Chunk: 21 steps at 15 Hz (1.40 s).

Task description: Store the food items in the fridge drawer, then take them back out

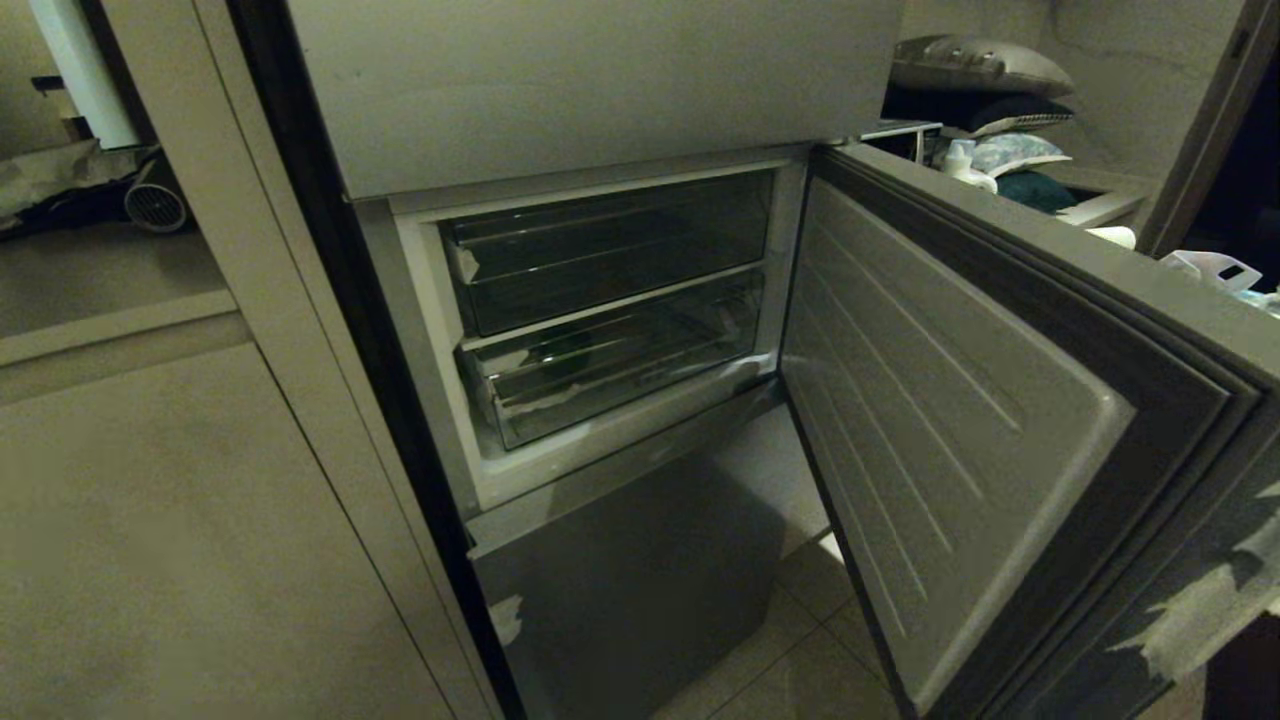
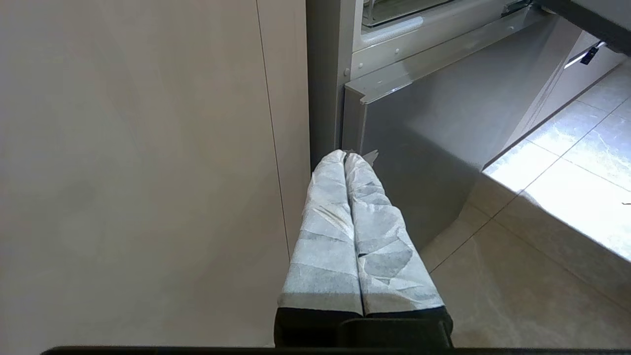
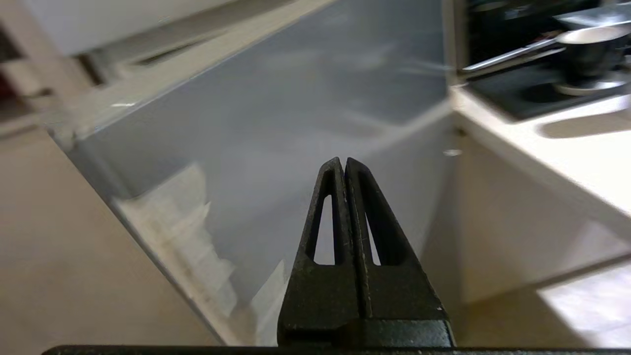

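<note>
The fridge's middle compartment stands open, with two clear plastic drawers pushed in. The upper drawer (image 1: 610, 245) and the lower drawer (image 1: 615, 365) both carry white tape scraps on their fronts. A dark greenish lump (image 1: 575, 352) shows faintly through the lower one; I cannot tell the food items apart from it, and no orange one shows. Neither gripper is in the head view. My left gripper (image 2: 345, 154), with white-wrapped fingers, is shut and empty beside the lower fridge door's corner. My right gripper (image 3: 343, 160), black, is shut and empty, facing the grey outer face of the open door.
The open door (image 1: 950, 420) swings out to the right. Below it is the shut grey lower door (image 1: 620, 590), and beige cabinet panels (image 1: 150, 520) fill the left. A white counter (image 3: 542, 143) with a dark pan (image 3: 586, 49) lies beyond the door. The floor (image 2: 542, 276) is tiled.
</note>
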### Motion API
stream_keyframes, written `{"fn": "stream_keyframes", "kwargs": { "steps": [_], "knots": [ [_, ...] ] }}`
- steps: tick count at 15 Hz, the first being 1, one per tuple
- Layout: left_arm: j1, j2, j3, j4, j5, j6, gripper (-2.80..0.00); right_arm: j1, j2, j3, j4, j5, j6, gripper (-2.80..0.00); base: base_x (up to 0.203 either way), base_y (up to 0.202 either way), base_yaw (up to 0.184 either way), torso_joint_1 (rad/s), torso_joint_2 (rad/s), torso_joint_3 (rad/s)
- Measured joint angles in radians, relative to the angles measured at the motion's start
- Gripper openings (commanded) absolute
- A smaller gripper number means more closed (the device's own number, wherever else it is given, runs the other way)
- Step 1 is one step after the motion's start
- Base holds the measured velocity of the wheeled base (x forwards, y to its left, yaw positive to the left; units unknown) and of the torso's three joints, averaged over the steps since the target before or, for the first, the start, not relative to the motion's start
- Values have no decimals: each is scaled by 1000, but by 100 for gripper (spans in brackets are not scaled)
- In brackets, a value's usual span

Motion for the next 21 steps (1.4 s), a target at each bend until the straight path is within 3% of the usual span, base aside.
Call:
{"fn": "stream_keyframes", "kwargs": {
  "steps": [4, 6, 7, 13, 17, 21],
  "knots": [
    [0, 0, 0, 0, 0, 0, -280, 297, 99, -82, 61, -221, -28, -280, 0, 0, 0, 0, 0, 0],
    [0, 0, 0, 0, 0, 0, -280, 394, 180, -113, 65, -318, -64, -280, 0, 0, 0, 0, 0, 0],
    [0, 0, 0, 0, 0, 0, -280, 420, 218, -132, 66, -328, -73, -280, 0, 0, 0, 0, 0, 0],
    [0, 0, 0, 0, 0, 0, -280, 504, 436, -271, 54, -279, -84, -280, 0, 0, 0, 0, 0, 0],
    [0, 0, 0, 0, 0, 0, -280, 542, 609, -370, -40, -266, -83, -280, 0, 0, 0, 0, 0, 0],
    [0, 0, 0, 0, 0, 0, -280, 555, 776, -484, -128, -160, -83, -280, 0, 0, 0, 0, 0, 0]
  ]
}}
